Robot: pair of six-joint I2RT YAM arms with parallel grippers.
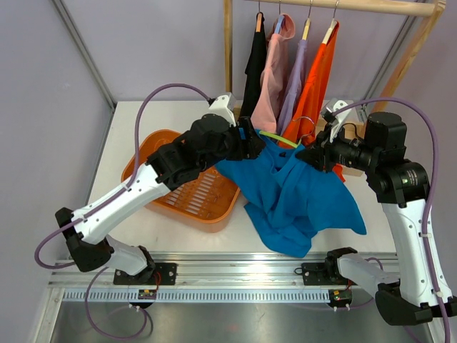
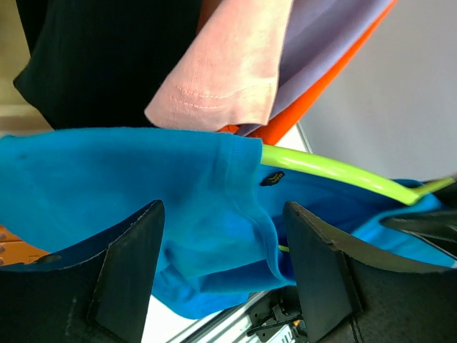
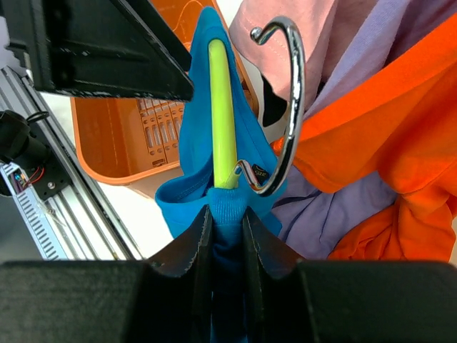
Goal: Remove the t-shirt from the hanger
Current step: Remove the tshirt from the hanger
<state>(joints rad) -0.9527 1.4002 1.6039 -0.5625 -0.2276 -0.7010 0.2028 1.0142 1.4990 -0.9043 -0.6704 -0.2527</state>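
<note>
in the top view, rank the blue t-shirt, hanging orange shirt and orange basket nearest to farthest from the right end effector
1. blue t-shirt: pinched in the right end effector.
2. orange shirt: hanging on the rail just behind it.
3. orange basket: far off on the left side.

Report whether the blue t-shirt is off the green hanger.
Partly on: one arm of the green hanger shows bare, while the other runs inside the shoulder of the blue t-shirt.

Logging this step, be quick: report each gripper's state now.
Left gripper: open, fingers straddling the blue t-shirt.
Right gripper: shut on the blue t-shirt, by the green hanger hook.
</note>
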